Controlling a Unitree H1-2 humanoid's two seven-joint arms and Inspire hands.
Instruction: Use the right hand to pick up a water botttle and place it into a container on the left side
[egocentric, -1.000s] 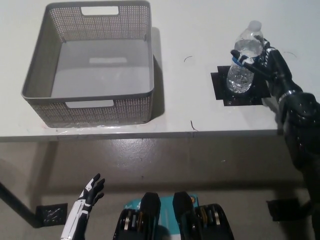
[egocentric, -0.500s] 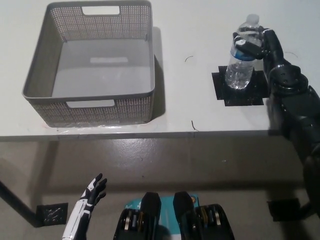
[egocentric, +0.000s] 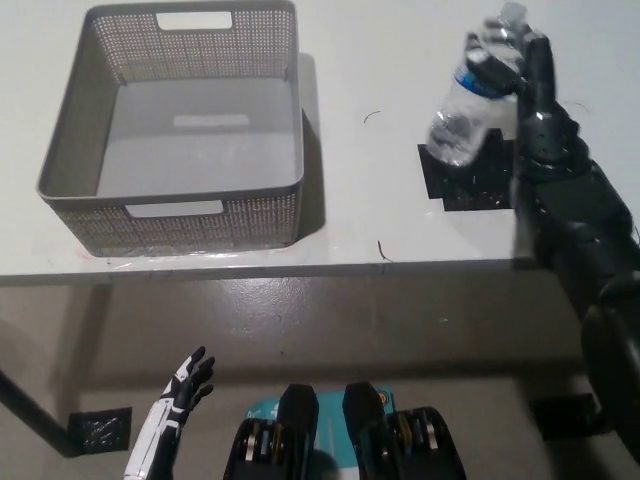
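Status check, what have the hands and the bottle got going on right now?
Right robot hand shut on water bottle, tilted above black mat. Left robot hand open, low. Basket unobstructed.

Light is even and fairly bright over the white table (egocentric: 400, 60), whose far part looks washed out. The basket (egocentric: 175, 125) throws a soft shadow to its right, and the floor near the robot lies dimmer. The water bottle (egocentric: 475, 95) and right hand (egocentric: 520, 60) are smeared by motion blur.
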